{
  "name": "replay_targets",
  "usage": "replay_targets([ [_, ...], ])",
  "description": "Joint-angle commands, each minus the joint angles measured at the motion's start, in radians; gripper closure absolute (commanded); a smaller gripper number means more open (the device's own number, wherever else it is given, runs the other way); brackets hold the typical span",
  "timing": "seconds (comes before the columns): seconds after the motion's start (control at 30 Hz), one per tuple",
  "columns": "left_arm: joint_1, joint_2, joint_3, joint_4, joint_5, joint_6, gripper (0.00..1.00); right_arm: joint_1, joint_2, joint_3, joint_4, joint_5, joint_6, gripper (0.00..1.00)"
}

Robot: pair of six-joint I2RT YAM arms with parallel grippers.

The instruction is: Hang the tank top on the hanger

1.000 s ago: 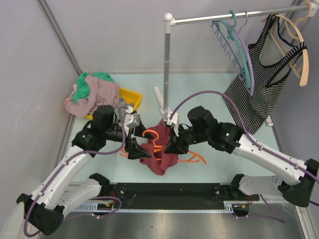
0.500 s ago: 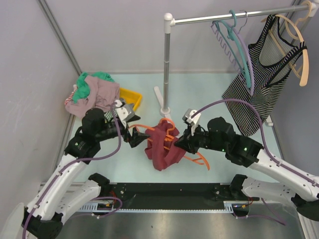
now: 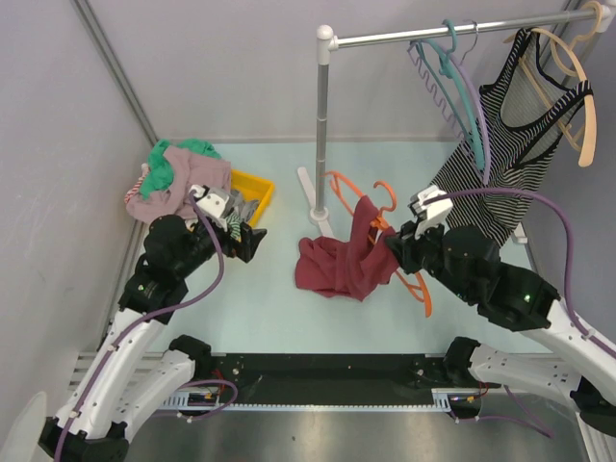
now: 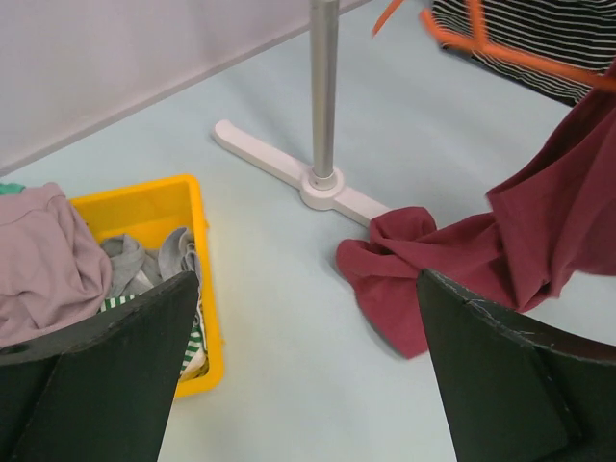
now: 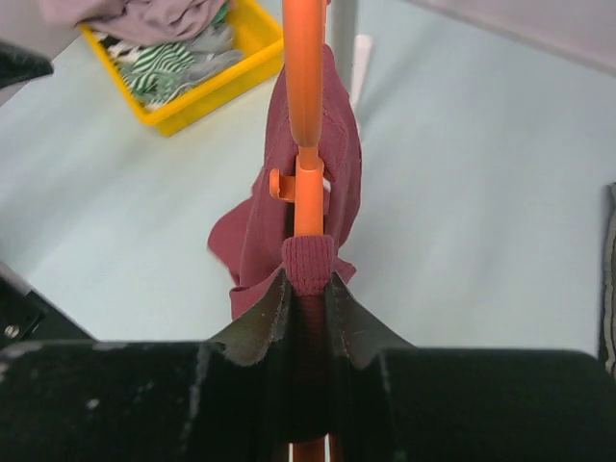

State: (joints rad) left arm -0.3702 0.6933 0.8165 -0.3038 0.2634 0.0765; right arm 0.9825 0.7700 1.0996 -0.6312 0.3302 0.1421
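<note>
- Tank top point(image 3: 337, 268), plain maroon sleeveless fabric: it hangs in a slanting drape from the raised hanger. Its lower folds are pooled on the pale blue table point(image 3: 260, 318), just beside the foot of the white clothes-rail stand point(image 4: 289, 166).
- Thin bright orange plastic clothes hanger point(image 3: 422, 292): we see it lifted off the table. Its long axis runs from our right gripper away toward the stand, and one arm tip is farthest from the jaws.
- Right gripper point(image 3: 389, 246): its jaws are pinched tight on the hanger bar, with a band of maroon cloth wrapped over it. In the right wrist view the bar rises straight out of the closed jaws and the cloth falls to the left of it.
- Left gripper point(image 3: 252, 237): its jaws stand wide and hold nothing. It sits well apart from the garment, near the yellow bin point(image 3: 258, 190), and the pooled cloth lies ahead and to its right.
- We judge that the coming move turns on this. The right arm carries the load, so the free left arm stays put while the right lifts the hanger and top toward the rail.
</note>
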Motion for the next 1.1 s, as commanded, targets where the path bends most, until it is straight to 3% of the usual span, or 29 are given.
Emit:
replay_targets([
  [0.0, 0.013, -0.001, -0.002, 0.029, -0.058, -0.026, 0.0, -0.001, 0.009, 0.155, -0.064, 0.228, -0.019, 1.0],
  [0.27, 0.016, 0.0, -0.002, 0.028, -0.049, -0.026, 0.0, -0.071, 0.123, 0.383, -0.116, 0.31, -0.114, 1.0],
  [0.5, 0.016, -0.001, 0.0, 0.025, -0.038, -0.027, 0.0, -0.3, 0.325, 0.604, -0.127, 0.05, -0.139, 1.0],
  [0.73, 0.017, -0.003, 0.003, 0.022, -0.03, -0.029, 0.01, -0.398, 0.486, 0.816, -0.122, -0.049, -0.187, 1.0],
  [1.07, 0.017, -0.012, 0.001, 0.02, -0.024, -0.032, 0.01, -0.432, 0.69, 1.102, -0.098, -0.163, -0.216, 1.0],
])
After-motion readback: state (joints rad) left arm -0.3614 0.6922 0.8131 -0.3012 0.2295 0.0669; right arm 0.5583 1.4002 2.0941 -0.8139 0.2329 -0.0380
